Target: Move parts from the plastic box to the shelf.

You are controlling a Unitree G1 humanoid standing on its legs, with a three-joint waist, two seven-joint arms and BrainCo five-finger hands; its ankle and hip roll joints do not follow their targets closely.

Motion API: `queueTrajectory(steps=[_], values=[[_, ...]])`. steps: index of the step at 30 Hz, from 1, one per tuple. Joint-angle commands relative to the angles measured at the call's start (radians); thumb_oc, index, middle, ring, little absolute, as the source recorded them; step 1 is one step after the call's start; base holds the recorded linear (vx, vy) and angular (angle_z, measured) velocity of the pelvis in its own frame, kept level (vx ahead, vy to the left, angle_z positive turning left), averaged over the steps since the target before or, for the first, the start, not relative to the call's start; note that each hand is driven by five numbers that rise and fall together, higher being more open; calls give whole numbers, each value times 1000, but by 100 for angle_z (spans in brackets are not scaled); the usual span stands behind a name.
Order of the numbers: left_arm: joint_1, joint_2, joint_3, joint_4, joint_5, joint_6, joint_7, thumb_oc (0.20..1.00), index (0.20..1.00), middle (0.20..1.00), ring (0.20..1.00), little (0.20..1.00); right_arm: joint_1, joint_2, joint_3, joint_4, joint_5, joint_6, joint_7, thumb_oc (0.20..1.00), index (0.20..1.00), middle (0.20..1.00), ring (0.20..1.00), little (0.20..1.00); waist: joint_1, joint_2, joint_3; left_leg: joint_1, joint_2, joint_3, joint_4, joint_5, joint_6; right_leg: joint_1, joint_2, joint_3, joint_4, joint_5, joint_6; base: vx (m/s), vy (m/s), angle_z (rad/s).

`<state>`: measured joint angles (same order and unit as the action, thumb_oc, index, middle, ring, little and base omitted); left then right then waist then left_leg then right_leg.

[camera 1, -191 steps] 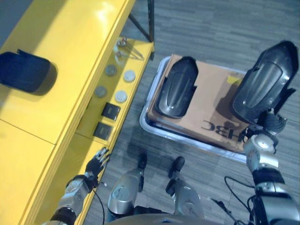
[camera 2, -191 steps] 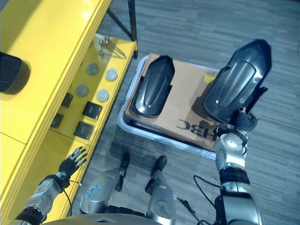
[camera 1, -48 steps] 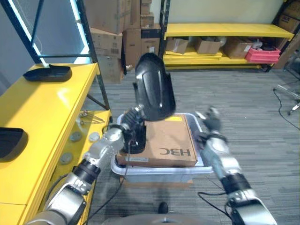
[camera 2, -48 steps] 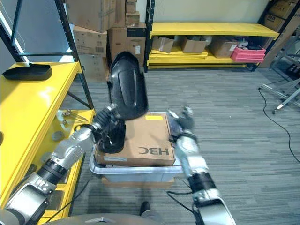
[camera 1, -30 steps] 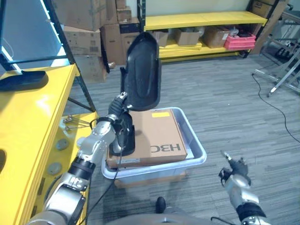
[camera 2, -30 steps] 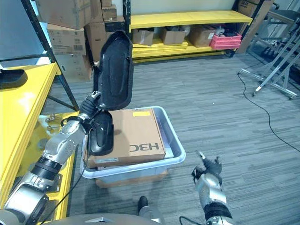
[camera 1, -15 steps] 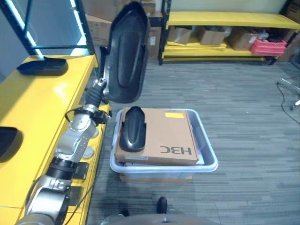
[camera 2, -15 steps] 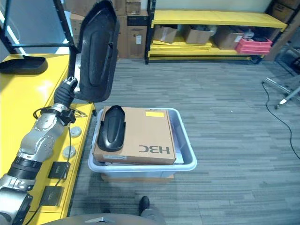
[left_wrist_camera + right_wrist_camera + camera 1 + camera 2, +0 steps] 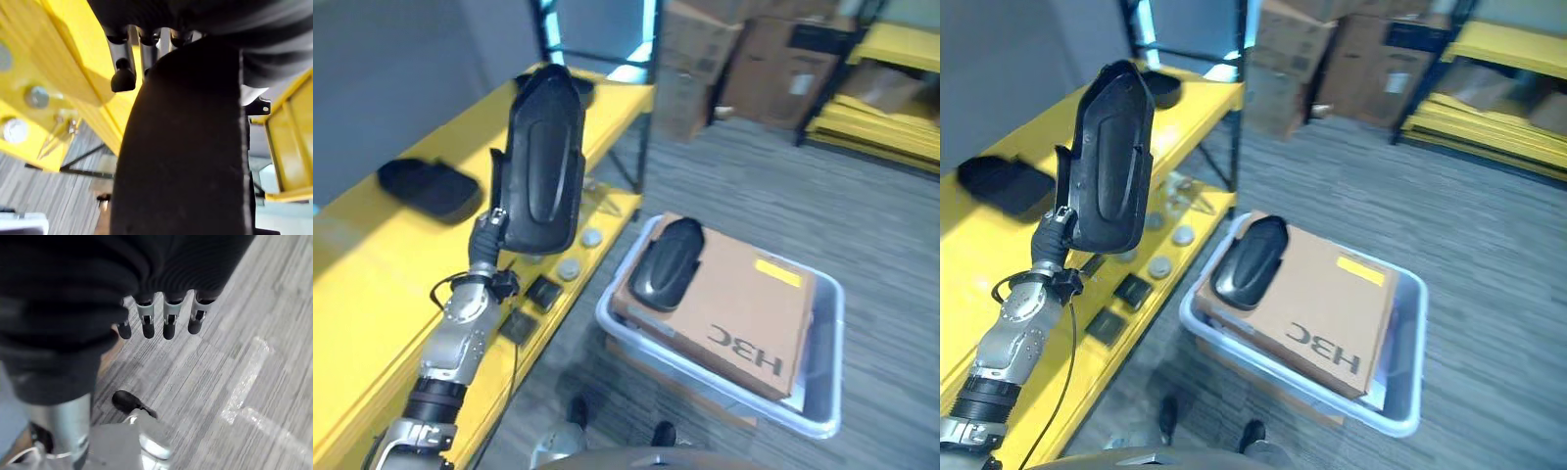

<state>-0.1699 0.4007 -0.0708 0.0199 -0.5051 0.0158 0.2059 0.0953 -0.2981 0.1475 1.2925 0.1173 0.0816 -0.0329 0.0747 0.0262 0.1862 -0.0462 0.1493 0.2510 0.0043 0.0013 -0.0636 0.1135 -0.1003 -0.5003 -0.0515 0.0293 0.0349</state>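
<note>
My left hand (image 9: 487, 238) is shut on the lower end of a long black plastic part (image 9: 536, 174) and holds it upright beside the yellow shelf (image 9: 372, 274). In the left wrist view the part (image 9: 186, 147) lies across the palm, with the fingers (image 9: 122, 74) curled over its edge. A second black part (image 9: 664, 262) lies on the cardboard box (image 9: 744, 304) inside the plastic box (image 9: 835, 333) on the floor. My right hand (image 9: 166, 318) hangs open over the grey floor, its fingers straight and holding nothing.
Two other black parts (image 9: 426, 186) (image 9: 576, 86) rest on the shelf top. Round discs (image 9: 570, 266) and small black squares (image 9: 543, 291) lie on the lower shelf level. A dark shelf post (image 9: 646, 127) stands at the corner. Cardboard boxes (image 9: 783, 69) are stacked behind.
The camera has swung left toward the shelf. My left hand still holds the part upright, now higher and next to the shelf. The second part stays on the cardboard.
</note>
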Motion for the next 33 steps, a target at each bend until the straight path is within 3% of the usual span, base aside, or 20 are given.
queueTrajectory(steps=[1,3,5,7,8,12,15,16,18,19,20,21,22,23,25,27,29,33], values=[[-96,17,84,-30,34,-178,6,200,200,200,200,200,18,-3,-6,40,-48,-12,-30,1000,1000,1000,1000,1000,-22,18,-54,-58,27,86,-37,160,-54,-2,-2,33,165,-121,73,90,92,205],[-75,30,95,-20,38,-201,17,200,200,200,200,200,7,-2,10,51,-102,-12,-24,1000,1000,1000,1000,1000,-5,24,-60,-67,26,109,-49,179,-59,6,-2,13,178,-134,69,92,97,137],[-40,45,119,-32,53,-210,27,200,200,200,200,200,-8,-4,25,56,-141,-6,-26,1000,1000,1000,1000,1000,26,23,-65,-79,10,72,-43,172,-54,15,-8,16,189,-149,67,157,116,53],[-32,47,125,-35,53,-210,27,200,200,200,200,200,-11,-5,28,57,-150,-7,-26,1000,1000,1000,1000,1000,32,22,-66,-81,7,64,-40,169,-52,16,-11,17,192,-152,67,144,98,-6],[12,65,165,-58,47,-208,6,200,200,200,200,200,-27,-9,33,58,-154,-8,-23,1000,1000,1000,1000,1000,70,20,-76,-83,-17,35,-25,144,-39,39,-29,8,194,-163,71,184,126,5],[48,91,217,-89,37,-194,-40,200,200,200,200,200,-49,2,35,43,-141,-7,-16,1000,1000,1000,1000,1000,116,11,-96,-76,-71,-25,1,92,-5,66,-74,12,213,-168,96,252,182,14],[31,123,225,-104,39,-175,-52,200,200,200,200,200,-64,14,39,23,-116,-19,-12,1000,1000,1000,1000,1000,130,-1,-104,-66,-139,-66,16,54,46,50,-149,51,341,-111,141,239,233,30],[11,138,209,-86,40,-178,-44,200,200,200,200,200,-64,18,34,11,-89,-30,-23,1000,1000,1000,1000,1000,110,7,-94,-44,-196,-111,28,19,94,-41,-193,127,575,-16,168,300,345,62],[6,145,200,-78,29,-186,-38,200,200,200,200,200,-72,15,26,3,-77,-21,-22,1000,1000,1000,1000,1000,87,20,-83,-10,-210,-130,18,9,112,-133,-191,202,711,10,171,169,190,69],[2,151,191,-75,27,-192,-28,200,200,200,200,200,-77,9,24,-7,-63,-18,-20,1000,1000,1000,1000,1000,64,40,-70,7,-202,-153,5,26,117,-210,-155,230,710,25,139,69,16,48],[0,153,187,-72,26,-195,-23,200,200,200,200,200,-77,6,24,-10,-63,-19,-19,1000,1000,1000,1000,1000,56,43,-66,18,-203,-167,-3,28,115,-228,-146,241,695,26,133,67,-154,31],[-7,158,178,-69,23,-197,-18,200,200,200,200,200,-79,0,22,-12,-62,-24,-11,1000,1000,1000,1000,1000,40,41,-60,34,-200,-195,-11,27,106,-236,-123,255,598,10,120,148,-316,70],[-25,155,168,-76,21,-187,-16,200,200,200,200,200,-81,-2,21,-9,-51,-32,-10,1000,1000,1000,1000,1000,23,32,-54,37,-199,-232,-11,22,96,-228,-97,280,411,29,118,219,-478,80],[-38,146,153,-86,22,-180,-18,200,200,200,200,200,-78,6,5,-2,-47,-36,-17,1000,1000,1000,1000,1000,0,11,-45,45,-206,-272,2,-3,96,-242,-83,345,278,79,139,228,-441,94],[-26,142,149,-92,12,-181,-20,200,200,200,200,200,-75,16,-1,-7,-50,-18,-30,1000,1000,1000,1000,1000,-19,-2,-37,68,-191,-279,-2,-20,99,-263,-77,391,279,130,161,186,-253,72],[-9,130,158,-109,2,-172,-34,200,200,200,200,200,-66,6,9,-26,-28,9,-32,1000,1000,1000,1000,1000,-16,-8,-41,73,-150,-262,-4,1,64,-202,-61,361,205,64,151,128,-179,99],[-5,100,157,-140,9,-134,-23,200,200,200,200,200,-54,-9,5,-23,-55,13,-30,1000,1000,1000,1000,1000,-14,-22,-52,53,-117,-242,10,20,31,-138,-41,343,141,37,138,134,-192,34],[-27,71,163,-167,51,-67,-5,200,200,200,200,200,-30,-25,-4,-38,-14,31,-68,1000,1000,1000,1000,1000,-13,-36,-70,36,-89,-233,18,32,8,-92,-31,315,104,15,123,99,-98,5]])
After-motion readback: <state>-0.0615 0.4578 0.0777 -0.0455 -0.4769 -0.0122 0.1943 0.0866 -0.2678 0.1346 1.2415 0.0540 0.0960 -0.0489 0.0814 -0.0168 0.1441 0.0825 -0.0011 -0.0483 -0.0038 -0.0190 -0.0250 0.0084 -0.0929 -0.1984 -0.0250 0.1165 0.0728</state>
